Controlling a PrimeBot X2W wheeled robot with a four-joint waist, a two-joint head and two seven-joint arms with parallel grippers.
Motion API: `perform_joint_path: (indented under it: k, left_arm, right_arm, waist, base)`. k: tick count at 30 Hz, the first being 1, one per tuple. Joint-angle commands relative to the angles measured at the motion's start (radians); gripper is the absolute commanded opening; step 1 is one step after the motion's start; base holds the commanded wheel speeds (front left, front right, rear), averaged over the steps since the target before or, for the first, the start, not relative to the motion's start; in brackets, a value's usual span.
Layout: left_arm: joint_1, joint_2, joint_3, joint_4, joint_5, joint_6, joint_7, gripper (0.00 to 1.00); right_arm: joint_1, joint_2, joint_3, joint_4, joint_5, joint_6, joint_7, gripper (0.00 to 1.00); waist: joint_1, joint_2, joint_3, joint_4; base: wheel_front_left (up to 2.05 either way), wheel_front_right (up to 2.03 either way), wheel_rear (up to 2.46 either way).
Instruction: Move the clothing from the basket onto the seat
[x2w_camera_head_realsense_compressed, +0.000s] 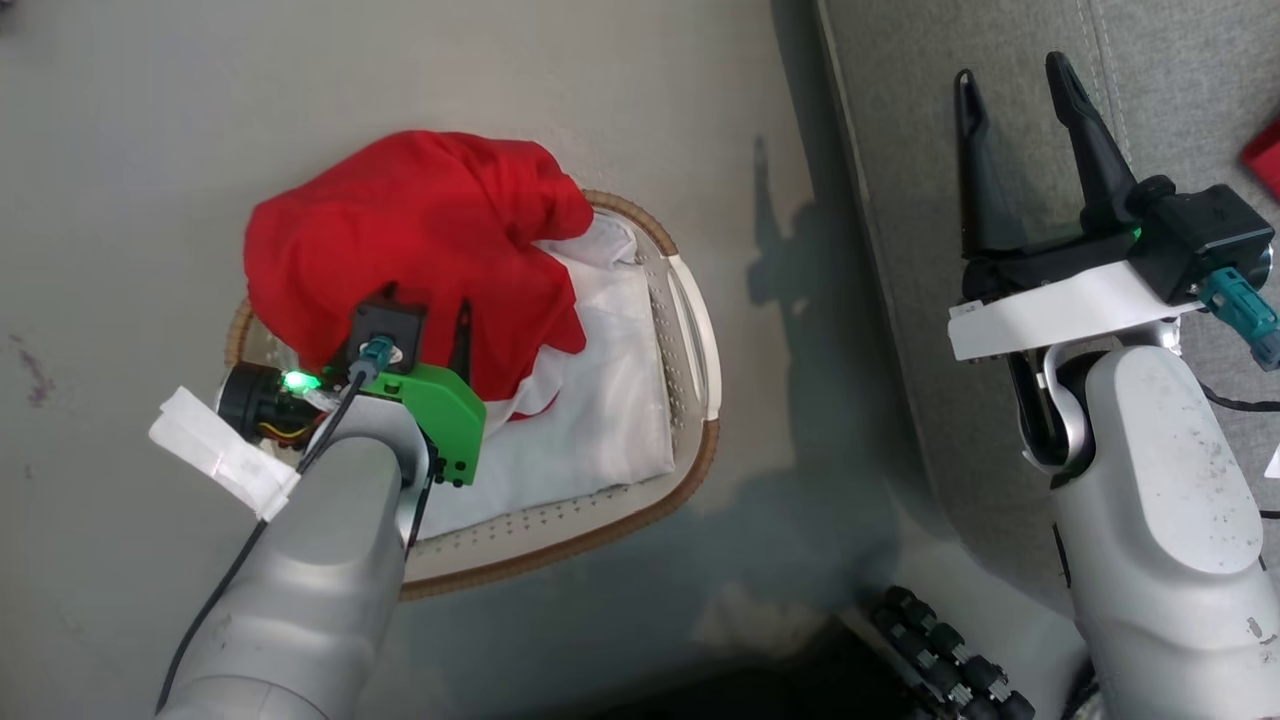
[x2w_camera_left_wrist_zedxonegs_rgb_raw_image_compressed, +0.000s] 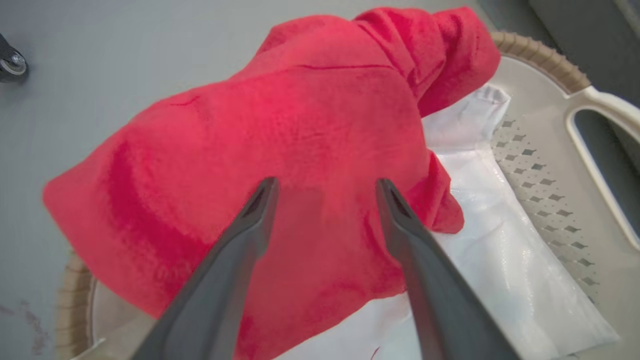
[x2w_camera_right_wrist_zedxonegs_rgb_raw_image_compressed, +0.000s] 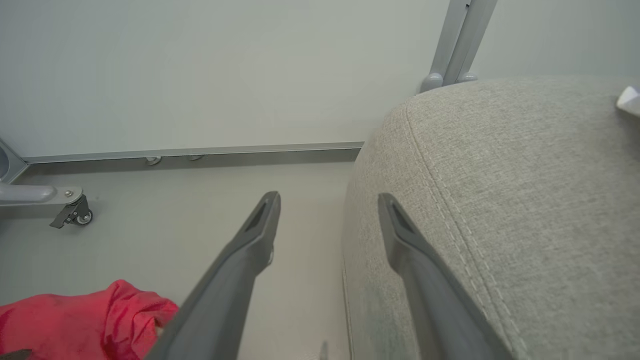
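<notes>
Reaching down over an oval white perforated plastic laundry basket with a brown woven rim, the robot's left gripper hangs close above a bright red thin-fabric jersey. Its two long dark fingers are spread wide, with red cloth showing in the gap between them and nothing gripped. Whether the tips touch the fabric cannot be told.

The jersey lies in a loose heap inside the basket, on the side nearer the robot's left. It bulges up over the rim there and hides that stretch of it. Beneath the jersey a plain white sheet-like liner covers the basket's bottom. A white loop handle sits on the basket's right side.

The basket stands on a pale grey floor. A large rounded grey fabric-upholstered couch cushion with stitched seams lies to the robot's right, with a strip of floor between it and the basket.

The right gripper is held up at the cushion's near edge. Its fingers point away from the robot, set well apart and empty.
</notes>
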Motion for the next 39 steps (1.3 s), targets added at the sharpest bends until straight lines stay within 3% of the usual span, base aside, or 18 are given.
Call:
perform_joint_path:
  k: [1, 12, 36, 37, 38, 39]
  left_arm:
    - [-0.031, 0.009, 0.002, 0.021, 0.010, 0.010, 0.001, 1.00]
    - [-0.128, 0.018, -0.006, 0.109, 0.010, 0.028, 0.001, 1.00]
    - [-0.186, 0.018, -0.099, 0.171, 0.035, -0.016, 0.150, 0.99]
    - [-0.182, 0.018, -0.103, 0.171, 0.035, -0.015, 0.150, 0.87]
    - [-0.178, 0.017, -0.106, 0.171, 0.035, -0.016, 0.153, 0.00]
    - [-0.171, 0.017, -0.109, 0.171, 0.034, -0.018, 0.156, 0.00]
  right_arm:
    - [-0.016, -0.002, -0.003, -0.005, 0.009, -0.001, 0.000, 1.00]
    - [-0.041, -0.002, -0.003, -0.020, 0.009, -0.001, 0.000, 1.00]
    - [-0.030, 0.001, -0.013, -0.006, 0.014, 0.005, 0.008, 1.00]
    - [-0.029, 0.001, -0.013, -0.004, 0.014, 0.005, 0.008, 1.00]
    - [-0.029, 0.001, -0.013, -0.002, 0.014, 0.005, 0.008, 1.00]
    - [-0.029, 0.001, -0.013, 0.000, 0.016, 0.005, 0.008, 1.00]
  waist:
    - [-0.0001, -0.0001, 0.052, -0.032]
    - [-0.0001, -0.0001, 0.151, -0.044]
    - [-0.0001, -0.0001, 0.235, -0.049]
    - [-0.0001, -0.0001, 0.233, -0.048]
    - [-0.0001, -0.0001, 0.231, -0.048]
    - [-0.0001, -0.0001, 0.227, -0.048]
  base:
    - [0.00, 0.00, 0.00]
    - [0.00, 0.00, 0.00]
    - [0.00, 0.00, 0.00]
    - [0.00, 0.00, 0.00]
    - [0.00, 0.00, 0.00]
    - [0.00, 0.00, 0.00]
